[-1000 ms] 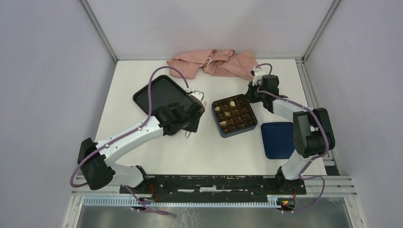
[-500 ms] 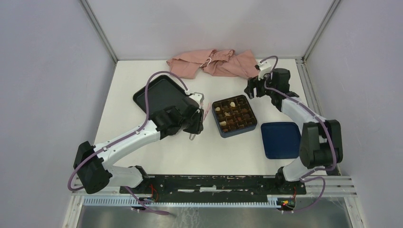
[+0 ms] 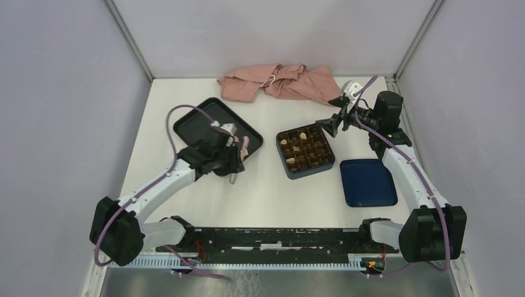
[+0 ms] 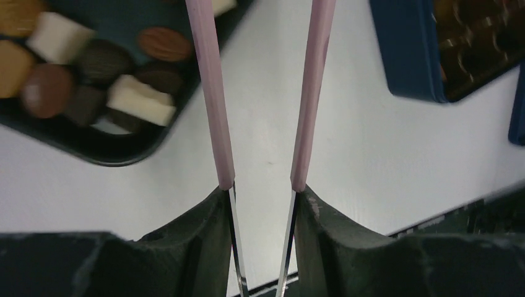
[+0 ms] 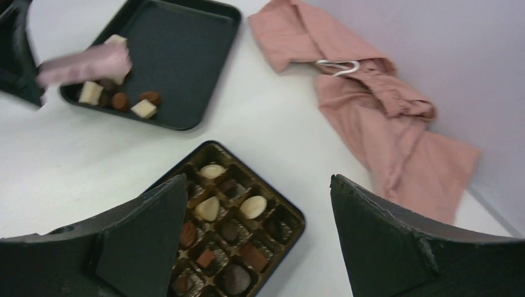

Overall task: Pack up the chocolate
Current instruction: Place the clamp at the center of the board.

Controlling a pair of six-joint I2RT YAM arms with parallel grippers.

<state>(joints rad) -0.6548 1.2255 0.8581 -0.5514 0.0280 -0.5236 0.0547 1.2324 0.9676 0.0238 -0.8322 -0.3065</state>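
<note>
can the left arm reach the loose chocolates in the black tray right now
Probably yes: the left gripper hangs with pink-tipped tongs in its jaws by the black rimmed tray corner, where the small loose chocolates lie uncovered.

R hand [image 3: 329, 125] now open, up off box [image 3: 305, 151]

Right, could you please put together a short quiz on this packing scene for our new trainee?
1. True or false: the blue lid sits closed on the box.
2. The loose chocolates not yet packed lie: A) on the blue lid, B) in the black tray, C) on the pink cloth.
3. Which gripper stands wide open with nothing between its jaws?
Key: 1 false, the lid lies on the table beside the box. 2 B. 3 the right gripper.
</note>
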